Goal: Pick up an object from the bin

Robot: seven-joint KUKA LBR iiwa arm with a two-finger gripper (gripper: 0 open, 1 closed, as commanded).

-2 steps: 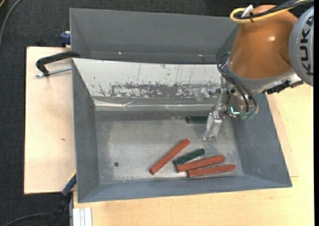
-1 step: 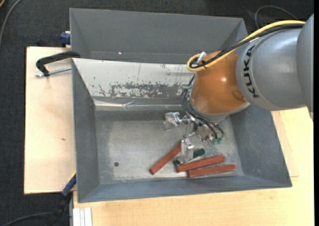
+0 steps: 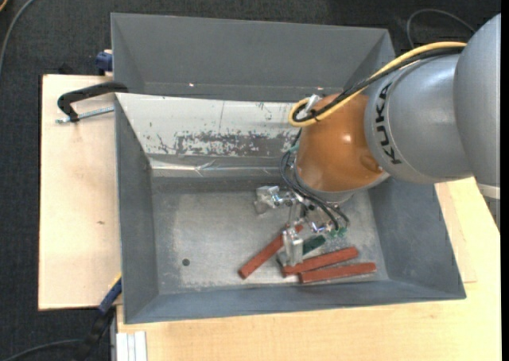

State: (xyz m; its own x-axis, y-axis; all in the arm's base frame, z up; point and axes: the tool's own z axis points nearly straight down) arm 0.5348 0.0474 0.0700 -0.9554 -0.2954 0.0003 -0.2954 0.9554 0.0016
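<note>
Red-brown diagonal stick (image 3: pixel 261 258) at bin (image 3: pixel 207 232) 5 o'clock, just at gripper (image 3: pixel 293 246) 8 o'clock; stick pair (image 3: pixel 342 271) at its 4. Gripper spread: cannot tell. Best: straddle single stick across width, lift straight, avoid pair.

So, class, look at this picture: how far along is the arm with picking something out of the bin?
Done: the gripper is low in the bin, toward the view's lower right. In hand: it sits between a slanted red stick and a pair of red sticks. Left: all three lie on the floor, none visibly lifted, so grasping and lifting remain.
</note>
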